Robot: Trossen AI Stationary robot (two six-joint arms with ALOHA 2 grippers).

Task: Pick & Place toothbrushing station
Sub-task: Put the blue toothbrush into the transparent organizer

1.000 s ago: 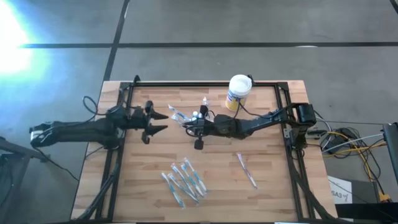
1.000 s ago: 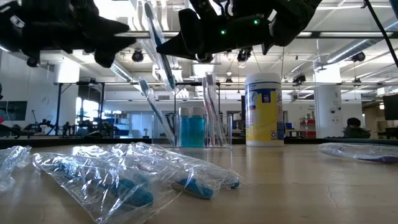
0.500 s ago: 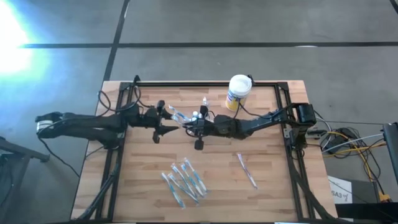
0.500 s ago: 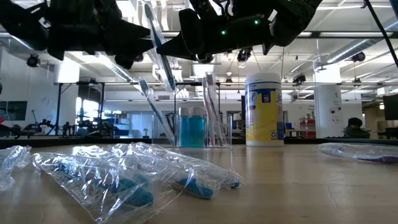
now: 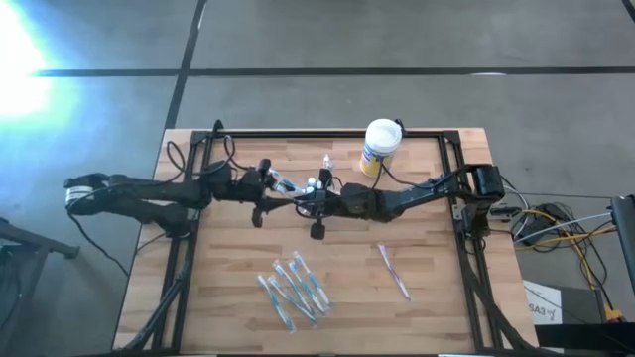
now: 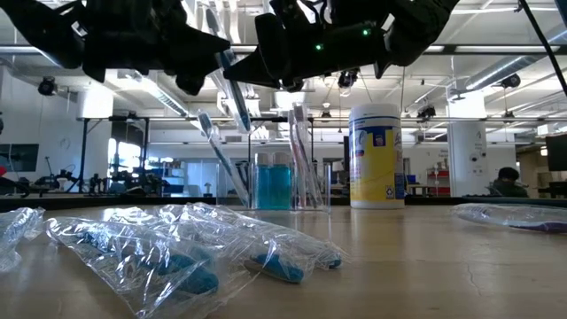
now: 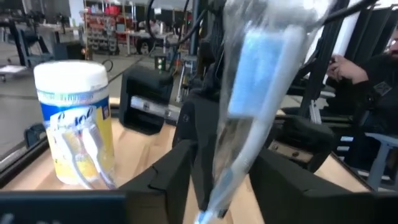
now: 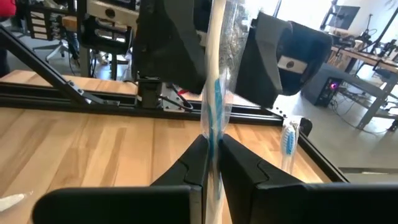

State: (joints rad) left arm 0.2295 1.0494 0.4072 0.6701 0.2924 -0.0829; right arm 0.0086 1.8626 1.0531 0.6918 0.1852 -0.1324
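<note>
The right claw point(image 8: 211, 163) grips a wrapped toothbrush point(image 8: 216, 93) in mid-air while the left claw point(image 7: 214, 171) stands released around its other end.

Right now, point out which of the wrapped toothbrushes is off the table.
The wrapped toothbrush clamped in the right pincer, held up between both arms. The left pincer straddles its other end. The others lie flat: a pile of wrapped toothbrushes and a single wrapped toothbrush.

Bright glare upper left (overhead view), blurry wrist foreground
</note>
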